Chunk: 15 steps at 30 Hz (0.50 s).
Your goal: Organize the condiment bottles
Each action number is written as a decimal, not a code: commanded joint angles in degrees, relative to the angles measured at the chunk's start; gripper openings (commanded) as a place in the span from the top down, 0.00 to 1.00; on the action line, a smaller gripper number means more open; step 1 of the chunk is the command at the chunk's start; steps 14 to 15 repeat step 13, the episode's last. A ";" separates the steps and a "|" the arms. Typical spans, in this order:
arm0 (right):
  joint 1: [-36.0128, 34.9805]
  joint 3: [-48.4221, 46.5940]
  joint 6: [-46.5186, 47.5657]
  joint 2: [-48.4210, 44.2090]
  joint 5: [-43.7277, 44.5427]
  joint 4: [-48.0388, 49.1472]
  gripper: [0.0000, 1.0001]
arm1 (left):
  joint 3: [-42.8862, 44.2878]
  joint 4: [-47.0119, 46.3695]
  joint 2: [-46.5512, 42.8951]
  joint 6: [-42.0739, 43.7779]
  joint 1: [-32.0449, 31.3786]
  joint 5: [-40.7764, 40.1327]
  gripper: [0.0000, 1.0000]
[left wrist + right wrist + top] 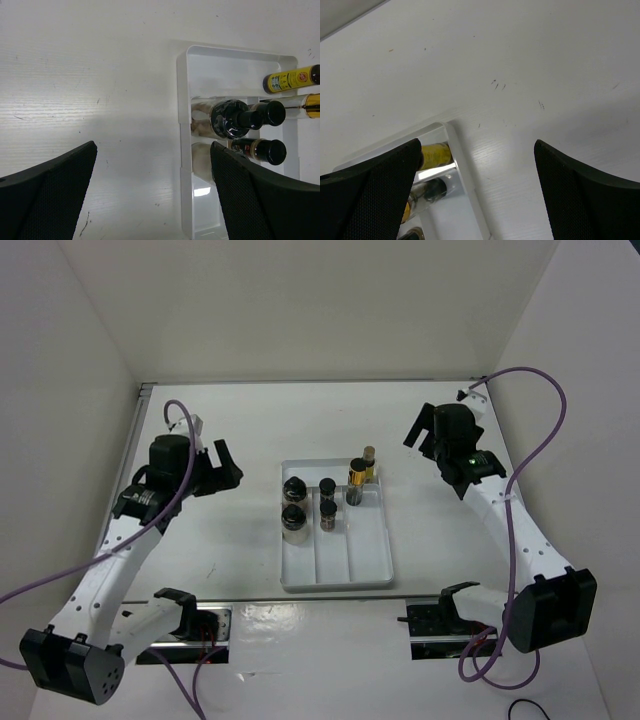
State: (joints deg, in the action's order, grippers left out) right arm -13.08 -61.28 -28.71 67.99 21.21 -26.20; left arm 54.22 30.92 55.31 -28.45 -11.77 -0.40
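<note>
The six bottles (325, 502) stand paired at the far end of the tray (340, 575), with the left tool (232, 465) and right tool (420, 438) wide open and empty on either side, so a low inward sweep could topple the tall yellow pair (360, 475).

White table (250, 420), matte, fine grain texture seen close up, w/ a few small dark scuffs (497, 85). Plain white panels box it in on 3 sides: back wall (320, 300), left wall (50, 390), right wall (590, 330). Along the near edge runs a glossy strip (320, 615), poss. metal, catching reflections. Light soft & even; shadows faint.
</note>
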 commanded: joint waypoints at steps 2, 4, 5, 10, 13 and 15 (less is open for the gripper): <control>0.34 0.54 -0.56 -0.92 0.58 2.82 0.02 | -0.43 -3.40 -2.57 1.20 0.34 -1.18 0.00; 0.34 0.54 -0.56 -0.93 0.58 2.82 0.02 | -0.43 -3.41 -3.10 1.20 0.34 -1.18 0.00; 0.34 0.54 -0.56 -0.93 0.58 2.82 0.02 | -0.95 -3.41 -3.71 1.20 0.34 -1.70 0.00; 0.34 0.54 -0.56 -0.93 -0.03 2.82 0.02 | -0.95 -3.93 -4.86 0.67 0.34 -1.71 0.00; 0.34 1.07 -0.04 -1.54 -1.17 3.43 0.02 | -0.95 -3.93 -4.86 0.67 0.34 -1.71 0.00; 0.34 1.07 -0.04 -1.54 -1.17 3.43 0.02 | -0.95 -3.93 -4.86 0.67 0.34 -1.71 0.00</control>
